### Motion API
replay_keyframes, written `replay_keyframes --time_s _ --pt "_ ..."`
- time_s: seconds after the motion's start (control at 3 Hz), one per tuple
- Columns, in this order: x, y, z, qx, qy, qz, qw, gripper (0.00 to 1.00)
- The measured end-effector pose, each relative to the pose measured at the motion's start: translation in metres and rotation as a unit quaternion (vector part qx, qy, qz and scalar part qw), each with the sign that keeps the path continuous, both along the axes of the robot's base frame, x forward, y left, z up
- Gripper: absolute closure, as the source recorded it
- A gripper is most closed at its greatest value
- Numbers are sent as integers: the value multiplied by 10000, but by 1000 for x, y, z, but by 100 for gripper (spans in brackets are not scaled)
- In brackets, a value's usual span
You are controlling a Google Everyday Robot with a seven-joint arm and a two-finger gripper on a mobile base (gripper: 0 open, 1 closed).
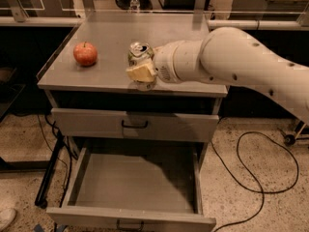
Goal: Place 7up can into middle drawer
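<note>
The 7up can [140, 51], silver-white with a shiny top, is held in my gripper [140, 67] above the front edge of the grey cabinet top [111, 37]. A pale yellow finger [141, 73] crosses the can's front side. My white arm reaches in from the right. The middle drawer [135, 185] is pulled open below, with a flat grey floor and nothing in it; its front handle shows at the bottom edge. The can is above and behind the drawer's opening.
A red apple [85, 53] lies on the cabinet top to the left of the can. The upper drawer front [96, 123] with a black handle is shut. Black cables [251, 178] lie on the speckled floor at the right and left.
</note>
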State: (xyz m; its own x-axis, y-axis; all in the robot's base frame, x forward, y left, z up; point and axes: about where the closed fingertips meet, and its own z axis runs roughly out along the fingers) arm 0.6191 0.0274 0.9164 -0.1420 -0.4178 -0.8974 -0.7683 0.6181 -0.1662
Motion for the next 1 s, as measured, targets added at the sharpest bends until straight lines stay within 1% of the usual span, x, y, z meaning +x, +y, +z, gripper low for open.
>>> replay_keyframes --time_s 0.33,0.67,1.0 --pt "-6 -2 -6 -51 43 -5 10000 100" --pt "-2 -1 0 -87 -82 16 9999 100" --pt "-17 -8 -11 -176 27 -82 9998 100"
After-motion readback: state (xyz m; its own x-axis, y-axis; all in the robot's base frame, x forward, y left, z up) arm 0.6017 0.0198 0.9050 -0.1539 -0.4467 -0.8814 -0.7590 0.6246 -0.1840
